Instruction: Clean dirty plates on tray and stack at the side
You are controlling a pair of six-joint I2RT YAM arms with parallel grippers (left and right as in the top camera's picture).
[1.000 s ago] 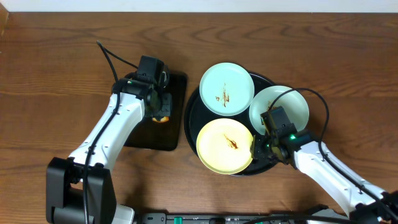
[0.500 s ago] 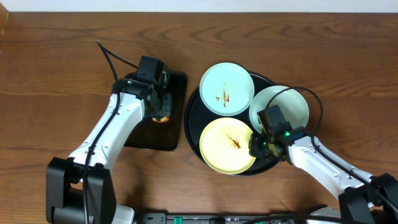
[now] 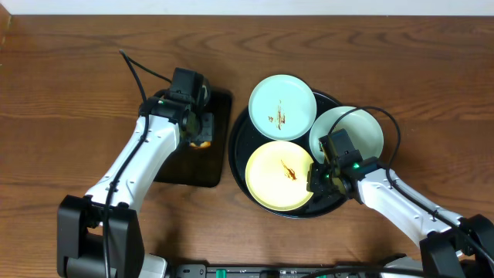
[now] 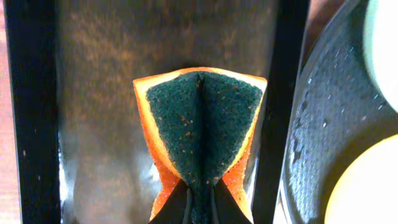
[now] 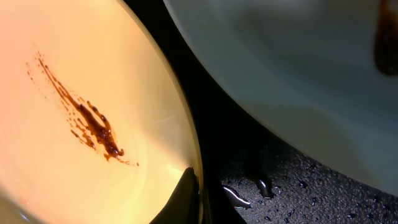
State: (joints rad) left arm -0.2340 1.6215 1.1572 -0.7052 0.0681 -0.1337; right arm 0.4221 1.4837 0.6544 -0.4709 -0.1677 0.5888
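Note:
Three smeared plates lie on the round black tray (image 3: pixel 241 143): a pale yellow plate (image 3: pixel 279 174) at the front, a mint plate (image 3: pixel 281 108) at the back, and another mint plate (image 3: pixel 356 131) on the right. My right gripper (image 3: pixel 313 180) is shut on the yellow plate's right rim. In the right wrist view its gripper (image 5: pixel 198 198) pinches that rim, with the brown smear on the yellow plate (image 5: pixel 74 124) to the left. My left gripper (image 3: pixel 201 135) is shut on a folded orange and dark green sponge (image 4: pixel 202 118) above the rectangular tray.
The narrow rectangular black tray (image 3: pixel 193 166) sits left of the round tray, under the left arm. Brown wooden tabletop (image 3: pixel 62 93) spreads to the left and behind. The right arm's cable loops over the right-hand mint plate. Water drops dot the round tray's floor (image 5: pixel 280 180).
My right gripper has closed on the yellow plate's rim, and the plate has shifted slightly back on the tray. The left arm and sponge have not moved.

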